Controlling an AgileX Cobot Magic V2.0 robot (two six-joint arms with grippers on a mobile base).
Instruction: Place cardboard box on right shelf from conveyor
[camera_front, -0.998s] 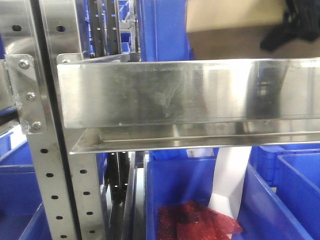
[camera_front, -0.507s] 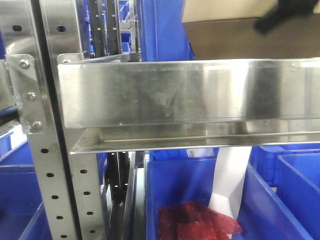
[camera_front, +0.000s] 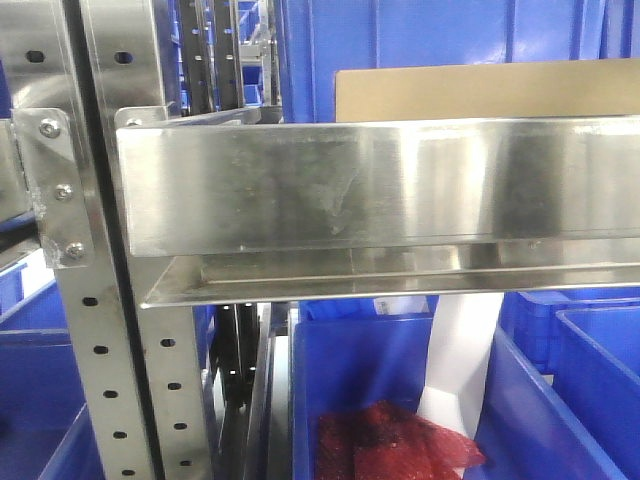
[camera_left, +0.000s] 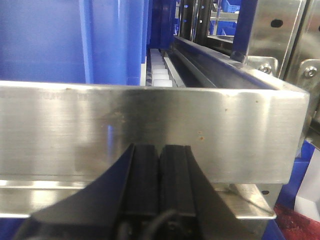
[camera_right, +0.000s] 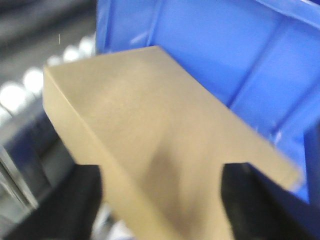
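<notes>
**Box Drops Behind the Steel Lip**

Behind the tall polished front lip of the shiny stainless-steel right shelf (camera_front: 380, 185), we now see the plain tan cardboard box (camera_front: 480, 92) sitting low, only its upper band showing above the lip against the blue plastic bins (camera_front: 450, 35) at the back. That's a change: a second ago it hung higher and further right with the dark right hand over it, and half a second ago its shaded underside was tipped toward us. The front view no longer shows any dark hand over the box.

We switch to the right wrist view and the tan carton (camera_right: 150, 135) fills it, blurred, running out between the two dark fingers (camera_right: 60, 205) of the right hand (camera_right: 160, 210). The fingers flank its near end, but with the blur we cannot tell whether they clamp it or have let go.

Over at the left wrist, the left hand (camera_left: 160, 170) hovers just in front of the shelf lip (camera_left: 150, 125), its black pads pressed together on nothing, clenched and idle.

Our read: the box looks to be on the shelf or very nearly so, the placing all but finished. What remains, we judge, is a clean release and a straight pull-back so the box isn't dragged against the lip. The conveyor's white rollers show in both wrist views.
</notes>
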